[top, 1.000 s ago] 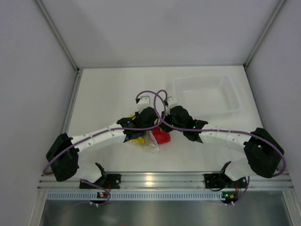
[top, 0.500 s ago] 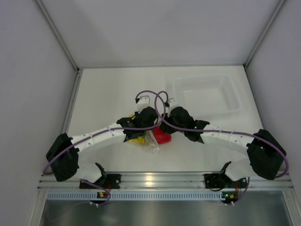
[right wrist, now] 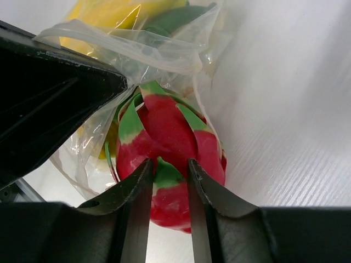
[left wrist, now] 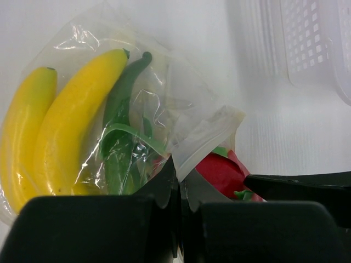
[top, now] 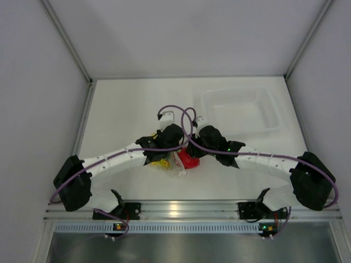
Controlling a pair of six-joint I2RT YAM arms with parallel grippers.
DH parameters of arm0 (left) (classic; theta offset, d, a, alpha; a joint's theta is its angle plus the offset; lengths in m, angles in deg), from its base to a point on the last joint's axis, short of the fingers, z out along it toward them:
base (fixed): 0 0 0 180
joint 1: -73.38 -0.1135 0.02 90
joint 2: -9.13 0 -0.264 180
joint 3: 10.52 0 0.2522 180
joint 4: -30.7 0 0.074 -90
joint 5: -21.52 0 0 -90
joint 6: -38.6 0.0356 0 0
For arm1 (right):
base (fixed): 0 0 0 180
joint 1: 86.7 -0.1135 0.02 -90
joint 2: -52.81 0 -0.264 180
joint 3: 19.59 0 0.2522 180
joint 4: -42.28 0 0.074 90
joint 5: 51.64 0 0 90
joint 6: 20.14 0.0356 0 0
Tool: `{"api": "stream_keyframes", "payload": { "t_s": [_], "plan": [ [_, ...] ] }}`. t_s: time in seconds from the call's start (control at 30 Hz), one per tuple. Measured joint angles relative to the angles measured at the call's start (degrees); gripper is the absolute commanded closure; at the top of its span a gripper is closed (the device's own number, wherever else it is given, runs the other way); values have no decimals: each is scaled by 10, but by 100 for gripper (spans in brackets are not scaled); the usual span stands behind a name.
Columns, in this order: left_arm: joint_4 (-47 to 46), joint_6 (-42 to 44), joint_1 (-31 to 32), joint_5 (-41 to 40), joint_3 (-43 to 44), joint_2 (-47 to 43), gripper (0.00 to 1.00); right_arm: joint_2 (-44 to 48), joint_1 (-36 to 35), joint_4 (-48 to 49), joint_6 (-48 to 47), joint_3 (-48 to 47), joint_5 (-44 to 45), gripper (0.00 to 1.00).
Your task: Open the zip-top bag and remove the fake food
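A white table (top: pixel 126 109) fills the floor of a booth with plain pale walls (top: pixel 192 33), and a metal rail (top: pixel 181 208) runs along the near edge, where the two arms are bolted. A clear plastic tray (top: pixel 272 112) sits at the far right of the table, well apart from the rest. Both arms reach inward and meet near the middle, somewhat toward the near edge.

The bag (left wrist: pixel 186 109) is held up near its rim between the two wrists, just beneath them. In the left wrist view the bananas (left wrist: pixel 71 115) lie side by side inside it. Their long axes run from near the camera up and away, tilted to the right, with the tips pointing away from the gripper. A green piece (left wrist: pixel 118 109) lies along their right side in the same direction. The bag's thicker rim folds over on the right, toward the other arm.

The left gripper (left wrist: pixel 179 175) has its fingers pressed together on a fold of the bag's film just below that rim. The right gripper (right wrist: pixel 169 163) is slightly open around a green leaf at the near end of the red fruit (right wrist: pixel 164 126). The fruit's long axis points from the gripper toward the bag's mouth. The clear rim arches over the fruit's far end, and the rest of the fruit shows bare.
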Motion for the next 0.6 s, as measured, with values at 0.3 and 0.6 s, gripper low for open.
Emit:
{"api": "stream_keyframes", "payload": {
  "t_s": [0.3,0.6],
  "plan": [
    [2,0,0,0,0,-8,100,0,0,21,1,5,-5,98],
    [2,0,-1,4,0,-8,100,7,0,37,0,17,-24,88]
  ]
}}
